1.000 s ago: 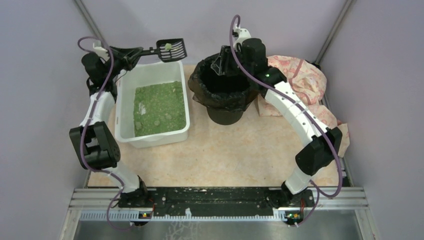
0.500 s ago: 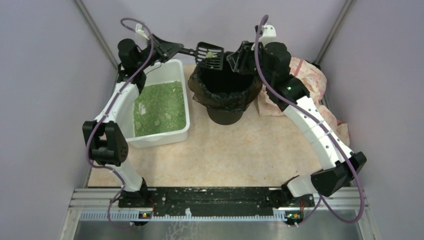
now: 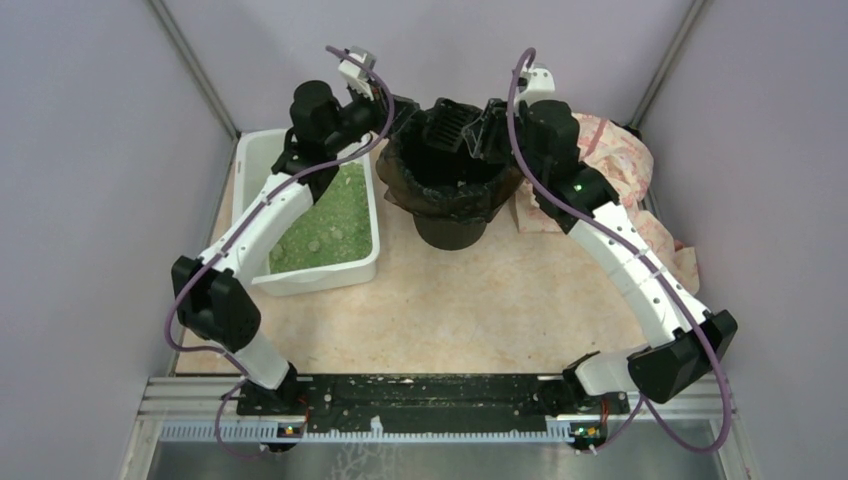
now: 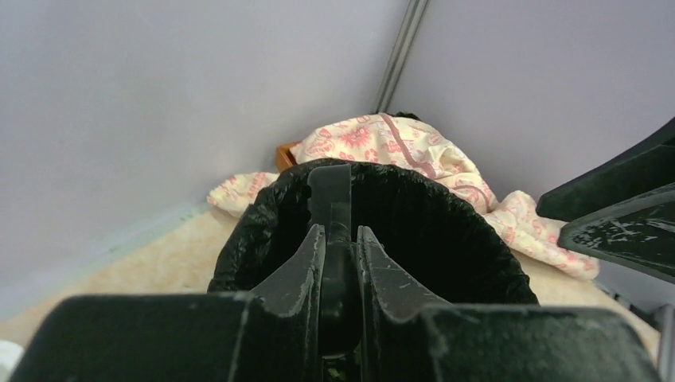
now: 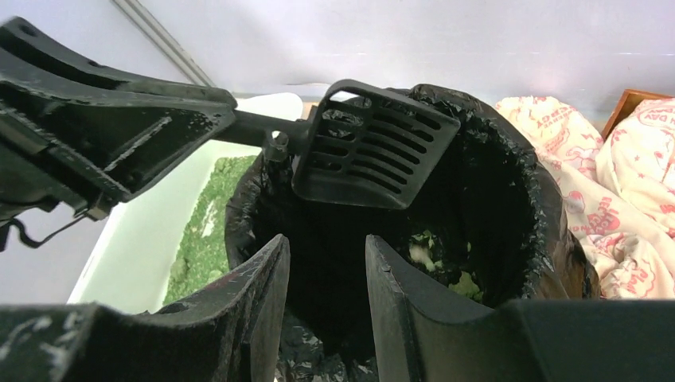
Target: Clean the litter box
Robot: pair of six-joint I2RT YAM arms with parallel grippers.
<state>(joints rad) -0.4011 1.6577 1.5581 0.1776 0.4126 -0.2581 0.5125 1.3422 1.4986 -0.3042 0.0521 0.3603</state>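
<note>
My L gripper (image 4: 341, 235) is clamped on the black slotted plastic scoop (image 5: 374, 143) over the round black-bagged bin (image 3: 450, 205). White rectangular plastic litter box (image 3: 320, 275) sits just left, nearer L arm. R fingers (image 5: 263, 302) apart.

- A robot test cell in a lab, not a home.
- Plain lilac panel walls (image 3: 80, 200) meet at metal corner posts (image 3: 195, 70), boxing in the tabletop (image 3: 480, 300) on three sides.
- An aluminium rail (image 3: 170, 400) along the tabletop's near edge carries a left arm (image 3: 250, 225) and a right arm (image 3: 620, 255).
- The household props include a litter box (image 3: 320, 275), a bagged bin (image 3: 450, 232) and a floral cloth (image 3: 615, 150) at the far right corner.
</note>
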